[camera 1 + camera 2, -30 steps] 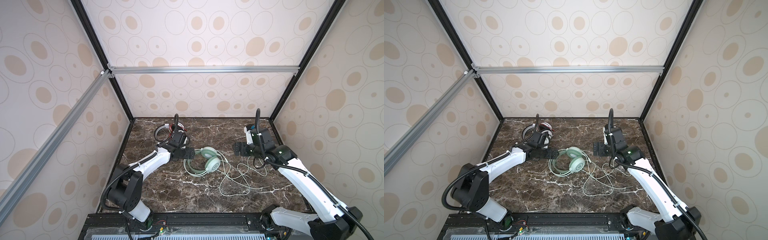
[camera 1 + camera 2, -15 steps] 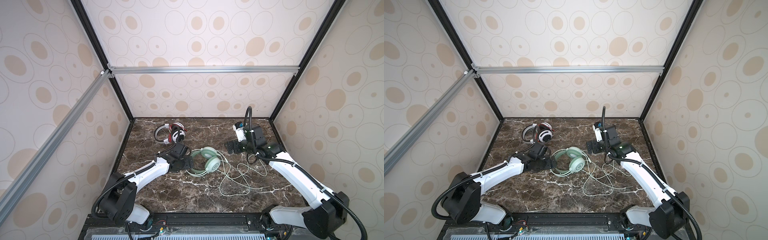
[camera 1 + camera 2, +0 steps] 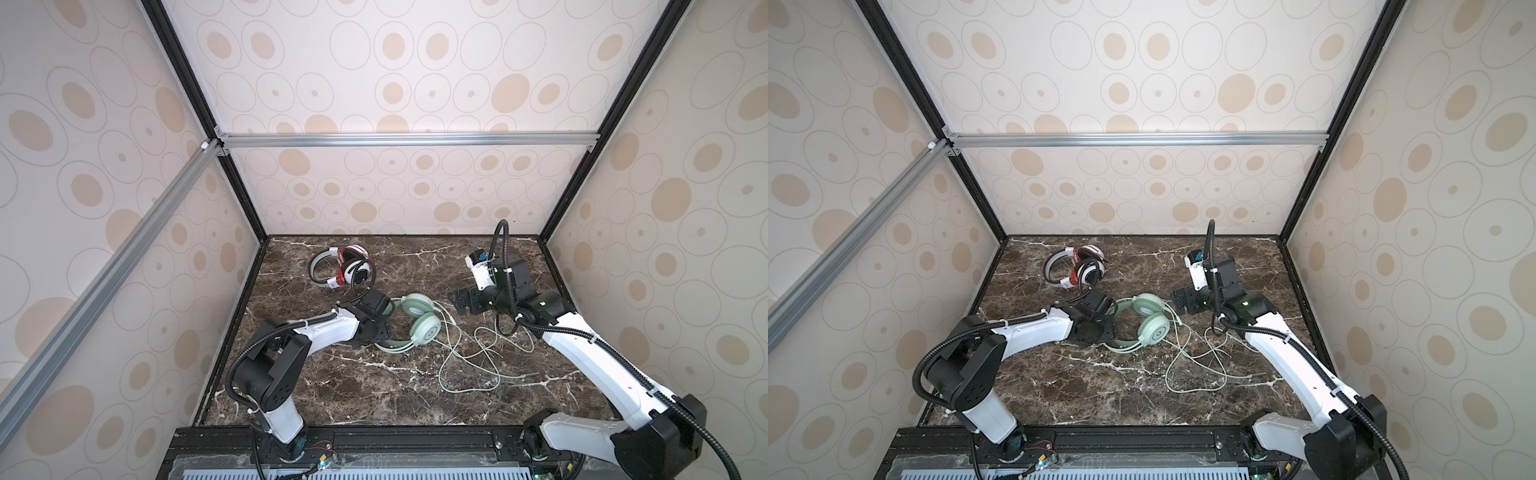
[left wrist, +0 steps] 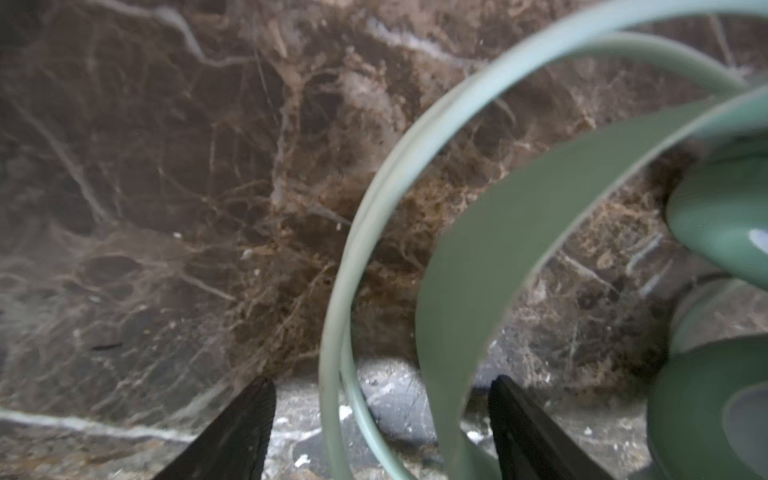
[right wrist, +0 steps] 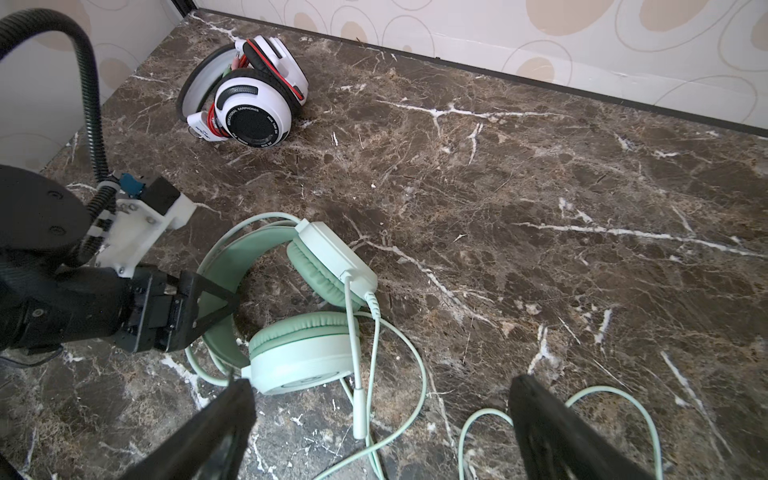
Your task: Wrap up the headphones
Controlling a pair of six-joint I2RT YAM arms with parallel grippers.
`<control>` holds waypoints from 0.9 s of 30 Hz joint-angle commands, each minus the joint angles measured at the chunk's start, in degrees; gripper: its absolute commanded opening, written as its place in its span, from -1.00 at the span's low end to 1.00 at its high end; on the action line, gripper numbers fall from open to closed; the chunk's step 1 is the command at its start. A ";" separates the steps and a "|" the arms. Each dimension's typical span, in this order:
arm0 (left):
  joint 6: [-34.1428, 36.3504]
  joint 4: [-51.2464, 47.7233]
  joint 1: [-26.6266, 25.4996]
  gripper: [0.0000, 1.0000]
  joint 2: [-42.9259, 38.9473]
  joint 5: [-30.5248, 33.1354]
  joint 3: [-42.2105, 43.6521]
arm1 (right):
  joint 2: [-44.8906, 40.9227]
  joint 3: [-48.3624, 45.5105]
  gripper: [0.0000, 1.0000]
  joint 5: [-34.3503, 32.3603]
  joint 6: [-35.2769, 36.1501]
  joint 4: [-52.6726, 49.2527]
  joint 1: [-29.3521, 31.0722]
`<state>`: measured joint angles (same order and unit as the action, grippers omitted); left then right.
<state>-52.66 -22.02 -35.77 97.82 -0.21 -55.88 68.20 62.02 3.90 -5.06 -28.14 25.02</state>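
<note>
Counter (image 3: 374,395): dark marble, bearing both headsets and the loose cable.

Right arm: has swung in toward the middle over the last second; right claw (image 3: 459,305) hangs just beside the green headset's cups, jaws spread wide, empty; its wrist view looks down on the cups and on the cable where it leaves them.

Left arm: a second ago stretched past the white headset and hid part of it; now drawn back and lowered, so that headset shows whole.

Green headset (image 3: 419,320): mid-counter, lying flat, cups together, not shifted in the last second; headband toward the left arm.

White headset (image 3: 347,270): far left of the counter, near the back wall, red cable bundled on it; apart from both claws; appears already wrapped.

Green cable (image 3: 469,361): sprawled in loose loops on the right-arm side of the green headset; none yet wound.

Left claw (image 4: 380,415): jaws apart and narrowing, one on each side of the green headband; a gap shows on one side, so no firm hold yet.

Reading: work has passed to the green headset; the left claw likely pins the band, leaving the right to gather the cable.
</note>
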 commanded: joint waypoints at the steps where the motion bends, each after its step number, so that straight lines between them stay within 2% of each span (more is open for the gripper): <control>1: 0.02 -2.43 -1.07 0.52 2.55 3.21 -3.22 | -2.52 -1.12 0.97 -0.53 -0.09 -0.77 -0.17; 5: -0.17 -2.50 -1.44 0.30 4.19 4.16 -3.19 | -4.46 -1.97 0.96 -1.54 0.37 -1.97 -0.17; 11: 0.55 -3.18 -1.42 -0.35 4.77 6.21 -4.43 | -6.81 -3.77 0.97 -2.14 -0.04 -2.80 -0.28; 14: 1.59 -3.55 -1.42 -0.56 4.27 7.30 -5.65 | -7.62 -4.68 0.96 -2.32 -0.31 -3.17 -0.39; 18: 3.59 -5.95 -1.15 -1.00 3.76 9.19 -8.80 | -8.82 -6.38 0.96 -2.17 -0.87 -3.46 -0.40; 27: 11.11 -13.96 -0.13 -1.00 -5.39 15.16 -18.75 | -14.16 -8.48 0.94 -4.25 -2.79 -2.38 -0.80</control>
<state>-45.12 -33.06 -36.53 98.13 11.64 -68.47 56.95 54.37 0.86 -7.05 -31.62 24.62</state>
